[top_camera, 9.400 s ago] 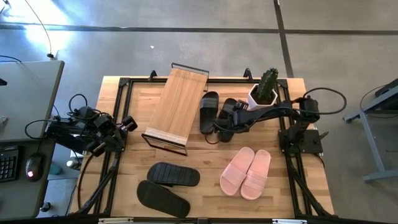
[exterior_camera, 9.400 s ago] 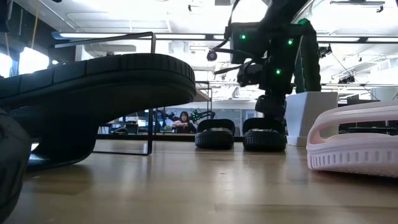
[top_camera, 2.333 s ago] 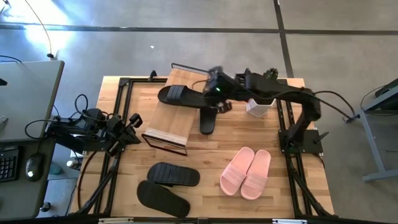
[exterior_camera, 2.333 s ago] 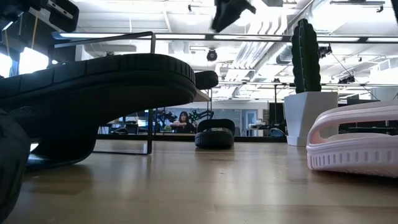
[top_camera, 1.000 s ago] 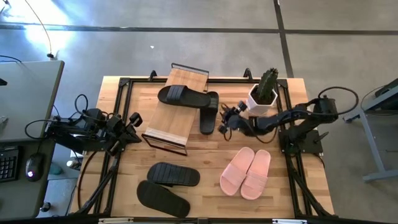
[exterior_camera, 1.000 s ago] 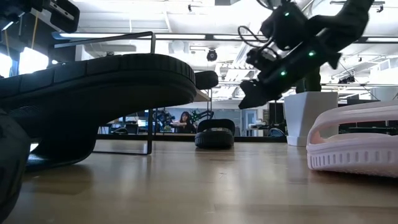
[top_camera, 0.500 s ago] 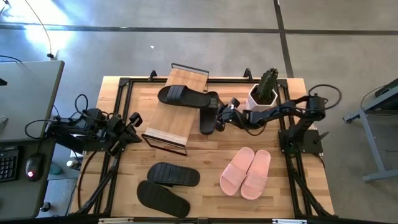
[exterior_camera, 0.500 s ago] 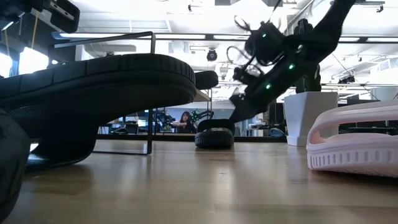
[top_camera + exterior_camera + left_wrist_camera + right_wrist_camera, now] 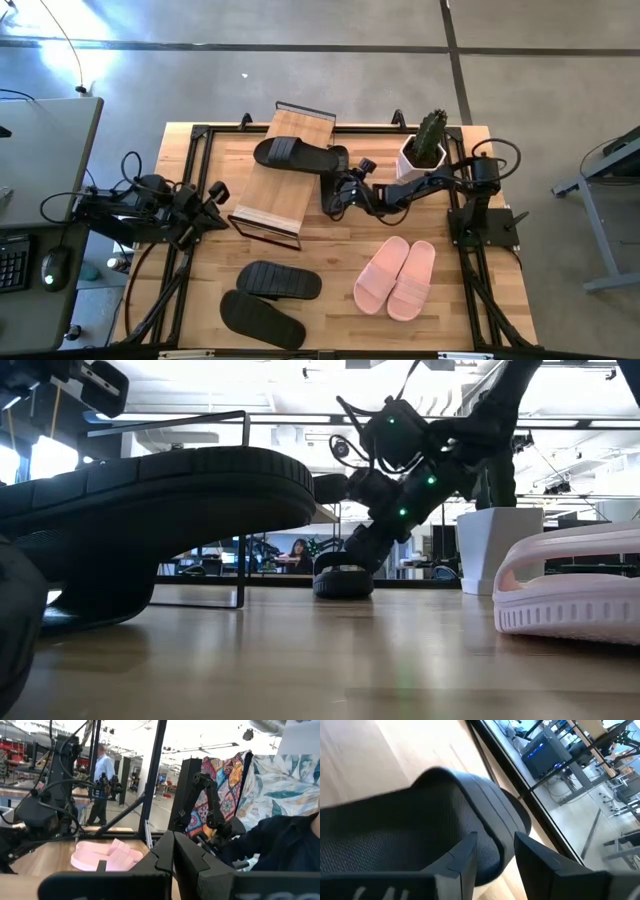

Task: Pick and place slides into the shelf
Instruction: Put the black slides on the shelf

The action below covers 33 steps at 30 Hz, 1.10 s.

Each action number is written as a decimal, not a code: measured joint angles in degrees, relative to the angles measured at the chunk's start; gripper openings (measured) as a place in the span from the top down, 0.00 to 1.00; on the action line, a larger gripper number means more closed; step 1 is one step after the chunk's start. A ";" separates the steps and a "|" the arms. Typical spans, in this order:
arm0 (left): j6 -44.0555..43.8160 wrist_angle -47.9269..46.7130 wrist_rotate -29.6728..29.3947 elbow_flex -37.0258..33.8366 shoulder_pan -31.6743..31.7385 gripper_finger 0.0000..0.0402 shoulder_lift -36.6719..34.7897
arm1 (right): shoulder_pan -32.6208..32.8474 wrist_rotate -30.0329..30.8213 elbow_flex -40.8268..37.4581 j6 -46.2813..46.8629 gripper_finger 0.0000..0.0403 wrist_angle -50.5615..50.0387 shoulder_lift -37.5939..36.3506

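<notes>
Two dark, jointed arms: the right arm (image 9: 430,185) and left arm (image 9: 140,210) trail looped black cables. Green indicator lights dot the right arm's links. Each ends in two flat dark fingers (image 9: 465,857).

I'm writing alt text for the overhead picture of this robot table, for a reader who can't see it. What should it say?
Seen from above, the right gripper reaches down to a black slide lying beside the bamboo shelf, where another black slide already rests. A black pair, a pink pair and a potted cactus also sit on the table; the left gripper waits at the left edge.
</notes>
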 joint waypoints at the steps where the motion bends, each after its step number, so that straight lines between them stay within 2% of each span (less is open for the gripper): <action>1: -0.02 -0.07 0.01 0.00 0.00 1.00 -0.01 | -0.22 -0.21 0.00 0.18 0.71 -0.31 0.00; 6: 0.00 -0.05 0.02 0.00 0.00 1.00 -0.01 | -1.28 0.10 -0.04 0.25 0.75 -1.54 0.02; 12: -0.02 -0.05 0.02 0.00 0.00 1.00 -0.01 | -1.78 -0.69 -0.04 0.31 0.95 -2.20 0.02; 14: -0.02 -0.05 0.02 0.00 0.00 1.00 -0.01 | -1.78 -0.48 -0.04 0.05 0.98 -2.52 0.02; 20: -0.02 -0.02 0.02 0.00 0.00 1.00 0.00 | -0.60 -0.04 -0.04 -1.84 0.99 -4.37 -0.59; 24: -0.02 -0.02 0.02 0.00 0.00 1.00 -0.01 | 1.30 0.53 -0.15 -2.63 1.00 -8.41 -3.78; 30: -0.04 0.00 0.02 0.00 0.00 1.00 -0.01 | 4.58 1.37 -0.15 1.51 1.00 -22.46 -13.00; 33: -0.44 0.00 0.04 0.00 0.00 1.00 -0.01 | 6.61 -1.65 -0.15 5.24 1.00 -31.99 -19.23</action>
